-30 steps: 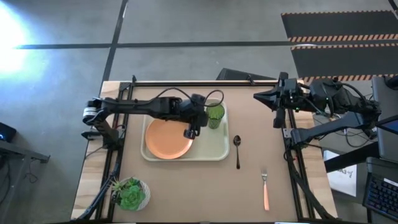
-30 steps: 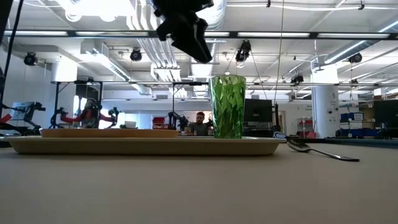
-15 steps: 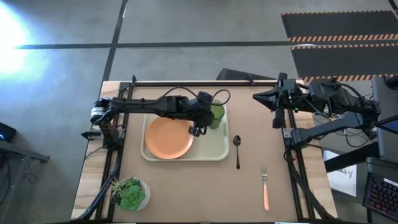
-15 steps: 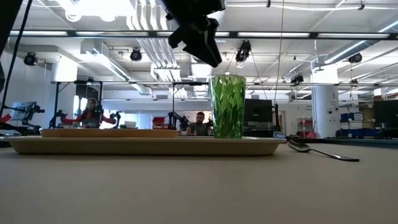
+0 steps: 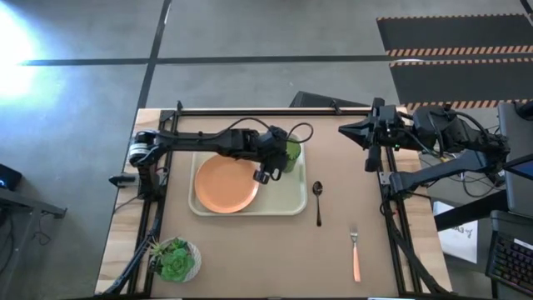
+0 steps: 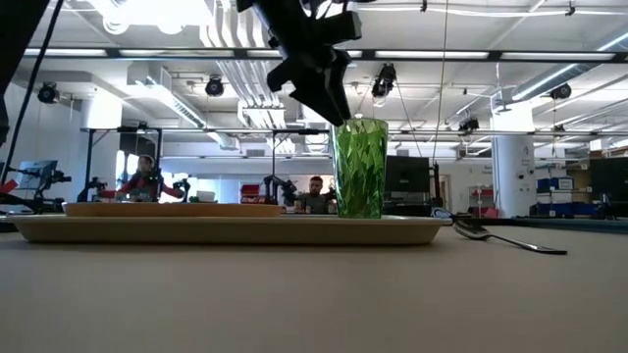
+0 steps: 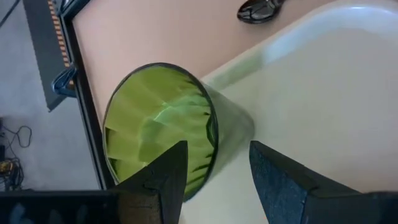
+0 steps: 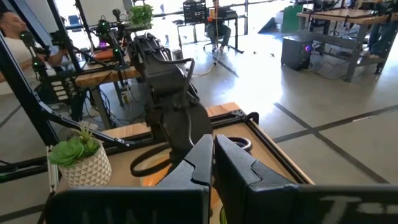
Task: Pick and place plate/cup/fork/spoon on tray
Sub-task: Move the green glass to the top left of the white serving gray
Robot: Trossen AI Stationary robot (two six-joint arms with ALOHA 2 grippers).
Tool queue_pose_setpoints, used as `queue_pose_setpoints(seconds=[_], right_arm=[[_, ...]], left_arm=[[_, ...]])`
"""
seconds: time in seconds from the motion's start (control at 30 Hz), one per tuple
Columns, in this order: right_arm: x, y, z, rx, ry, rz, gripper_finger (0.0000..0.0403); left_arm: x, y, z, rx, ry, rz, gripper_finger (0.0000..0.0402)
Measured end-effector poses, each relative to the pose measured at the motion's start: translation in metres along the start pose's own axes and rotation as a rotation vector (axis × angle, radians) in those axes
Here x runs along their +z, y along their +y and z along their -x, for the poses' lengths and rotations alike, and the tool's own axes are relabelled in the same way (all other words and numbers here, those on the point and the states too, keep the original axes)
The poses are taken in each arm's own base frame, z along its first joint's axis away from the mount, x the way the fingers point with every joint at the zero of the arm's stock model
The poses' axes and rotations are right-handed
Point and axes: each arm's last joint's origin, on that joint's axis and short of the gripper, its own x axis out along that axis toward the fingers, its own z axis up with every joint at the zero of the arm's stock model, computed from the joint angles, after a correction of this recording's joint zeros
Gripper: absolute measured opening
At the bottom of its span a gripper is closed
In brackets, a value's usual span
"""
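Two items on tray (image 5: 287, 200): plate (image 5: 225, 184), cup (image 5: 289, 152). Left gripper (image 5: 263, 172) beside cup, fingers apart, empty. Right gripper (image 5: 372, 158) parked, fingers together.

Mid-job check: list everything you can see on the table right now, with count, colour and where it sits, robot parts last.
tray: 1, cream, left-centre of table.
plate: 1, orange, on the tray's left part.
cup: 1, green, upright in the tray's far right corner.
spoon: 1, dark metal, on the table right of the tray.
fork: 1, pink handle, near right of table.
plant: 1, green in white bowl, near left corner.
left gripper: open, above the tray beside the cup.
right gripper: shut, waiting at far right edge.
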Motion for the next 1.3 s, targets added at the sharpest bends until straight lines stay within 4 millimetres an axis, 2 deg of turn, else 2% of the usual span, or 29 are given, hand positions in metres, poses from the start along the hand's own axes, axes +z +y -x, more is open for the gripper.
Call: queue_pose_setpoints(seconds=[0.8,0.93,1.2,1.3], right_arm=[[-0.001,0.0,-0.001,-0.001,0.003,0.001,0.0009],[-0.001,0.0,-0.001,0.0,0.003,0.001,0.0009],[-0.001,0.0,0.0,0.0,0.001,0.0,0.0009],[-0.001,0.0,0.0,0.0,0.001,0.0,0.0009]], left_arm=[[-0.005,0.0,-0.012,-0.005,-0.012,0.019,0.0149],[-0.005,0.002,-0.013,0.005,-0.022,0.025,0.0114],[-0.009,-0.003,-0.037,-0.031,0.015,0.026,0.0012],[-0.009,-0.004,-0.045,-0.025,0.024,0.022,0.0006]])
